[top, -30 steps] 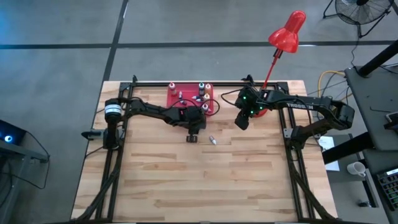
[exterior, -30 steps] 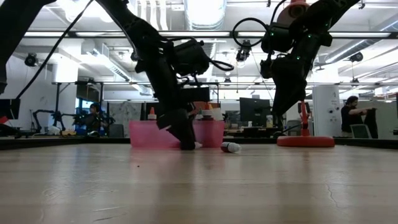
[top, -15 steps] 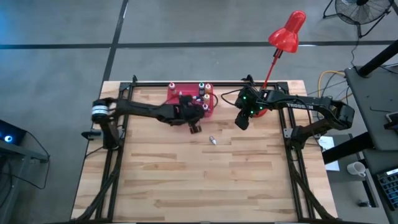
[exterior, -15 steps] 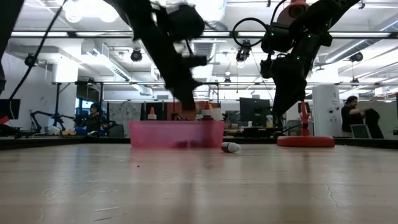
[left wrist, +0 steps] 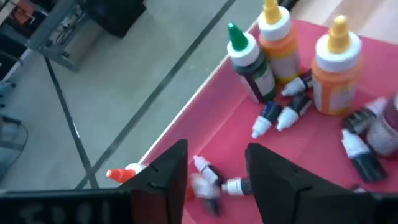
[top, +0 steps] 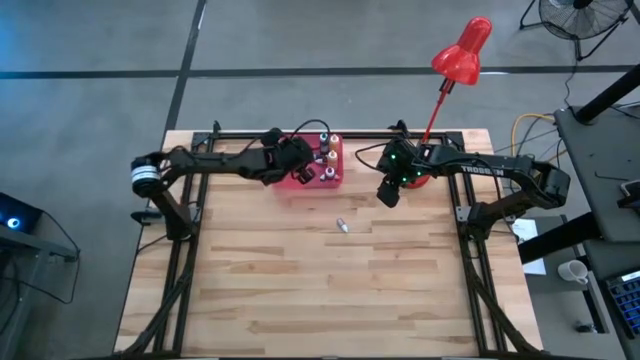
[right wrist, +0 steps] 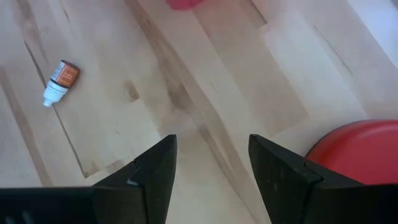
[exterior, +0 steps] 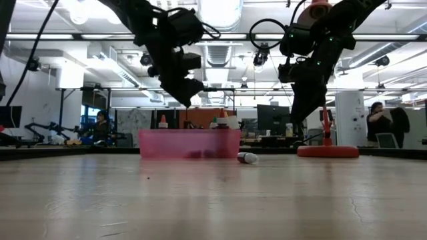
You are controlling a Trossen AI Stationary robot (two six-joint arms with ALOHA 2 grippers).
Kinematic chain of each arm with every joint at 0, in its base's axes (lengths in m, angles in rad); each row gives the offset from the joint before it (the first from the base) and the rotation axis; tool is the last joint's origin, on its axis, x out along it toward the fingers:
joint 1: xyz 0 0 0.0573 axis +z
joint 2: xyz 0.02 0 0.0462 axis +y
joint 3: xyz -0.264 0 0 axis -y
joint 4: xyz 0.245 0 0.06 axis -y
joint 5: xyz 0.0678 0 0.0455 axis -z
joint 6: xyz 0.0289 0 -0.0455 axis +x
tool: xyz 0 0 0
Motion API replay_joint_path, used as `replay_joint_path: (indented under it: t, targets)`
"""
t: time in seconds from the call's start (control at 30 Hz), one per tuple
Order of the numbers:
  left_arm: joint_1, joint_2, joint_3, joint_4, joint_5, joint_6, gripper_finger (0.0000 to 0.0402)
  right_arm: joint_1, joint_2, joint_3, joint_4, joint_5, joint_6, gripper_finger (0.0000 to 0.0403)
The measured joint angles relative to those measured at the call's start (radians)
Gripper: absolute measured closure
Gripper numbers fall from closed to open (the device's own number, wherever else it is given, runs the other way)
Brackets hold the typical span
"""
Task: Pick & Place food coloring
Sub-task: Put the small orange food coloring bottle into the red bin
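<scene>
bottle [top: 342, 225] lying flat mid-table, in front of tray [top: 330, 180] | right gripper [top: 389, 196] nearer, jaws apart | left gripper [top: 297, 172] over tray, jaws apart, empty

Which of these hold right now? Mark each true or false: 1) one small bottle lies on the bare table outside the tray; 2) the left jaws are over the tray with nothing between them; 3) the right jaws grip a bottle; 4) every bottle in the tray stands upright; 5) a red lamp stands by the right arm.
1) True: a lone bottle lies on its side on the table.
2) True: the left gripper hangs open above the pink tray.
3) False: the right gripper is open and empty, above bare wood.
4) False: several small bottles lie flat there.
5) True: red lamp.
</scene>
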Motion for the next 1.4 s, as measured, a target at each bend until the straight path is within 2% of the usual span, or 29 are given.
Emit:
replay_joint_path:
  t: [0.13, 0.33, 0.43, 0.5, 0.57, 0.73, 0.87, 0.97, 1.1, 1.27, 1.4]
  targets:
    - [-0.040, -0.037, 0.018, 0.000, 0.014, 0.001, 0.0255, 0.001, 0.000, 0.000, -0.001, -0.001, 0.001, 0.0209]
    - [-0.078, -0.058, 0.027, -0.016, 0.140, 0.052, 0.0253, 0.002, 0.000, 0.000, 0.003, -0.012, 0.041, 0.0209]
    - [-0.112, -0.073, 0.027, -0.047, 0.150, 0.038, 0.0253, 0.004, 0.000, 0.000, 0.015, -0.014, 0.201, 0.0209]
    - [-0.134, -0.086, 0.027, -0.083, 0.146, -0.021, 0.0253, 0.003, 0.000, 0.000, 0.027, -0.012, 0.330, 0.0209]
    - [-0.156, -0.090, 0.026, -0.088, 0.145, -0.104, 0.0252, 0.003, 0.002, 0.000, 0.052, -0.006, 0.387, 0.0209]
    - [-0.215, -0.135, 0.027, -0.110, 0.213, -0.338, 0.0252, 0.039, 0.002, 0.000, 0.096, -0.022, 0.406, 0.0209]
    - [-0.264, -0.173, 0.025, -0.177, 0.254, -0.420, 0.0252, 0.142, 0.015, 0.000, 0.081, -0.082, 0.410, 0.0209]
    - [-0.286, -0.211, 0.007, -0.194, 0.254, -0.409, 0.0252, 0.251, 0.050, 0.000, 0.084, -0.050, 0.476, 0.0209]
    - [-0.293, -0.272, -0.059, -0.196, 0.246, -0.357, 0.0252, 0.359, 0.130, 0.022, 0.133, 0.060, 0.604, 0.0209]
    - [-0.292, -0.372, -0.194, -0.155, 0.244, -0.307, 0.0252, 0.414, 0.284, 0.096, 0.147, 0.128, 0.771, 0.0209]
    - [-0.292, -0.476, -0.297, -0.122, 0.264, -0.306, 0.0252, 0.430, 0.404, 0.188, 0.148, 0.127, 0.866, 0.0209]
